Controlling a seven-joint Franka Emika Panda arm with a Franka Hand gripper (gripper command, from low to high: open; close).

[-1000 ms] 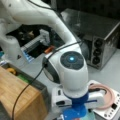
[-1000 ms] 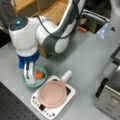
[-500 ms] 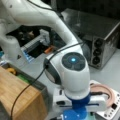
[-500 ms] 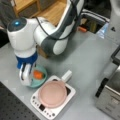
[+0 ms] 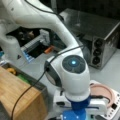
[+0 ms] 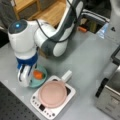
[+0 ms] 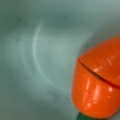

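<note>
In a front view my gripper (image 6: 24,78) hangs straight down over the left rim of a teal plate (image 6: 42,80). An orange toy carrot (image 6: 38,74) lies on that plate, just right of the fingers. The wrist view is filled by the teal plate (image 7: 37,50), with the carrot (image 7: 97,87) at the lower right and a bit of green at its tip. No fingers show there. Right of the plate, a pink pan (image 6: 52,93) rests on a white cooker (image 6: 40,108). In a front view the arm hides the gripper, and only the pan's right part shows.
A silver oven (image 5: 100,37) stands at the back right and also shows at a front view's right edge (image 6: 110,95). A wooden box (image 5: 17,97) sits at the left. A wooden shelf (image 6: 47,10) is behind the arm. A small orange item (image 6: 81,29) lies further back.
The gripper has barely moved. The carrot and pan have stayed where they were.
</note>
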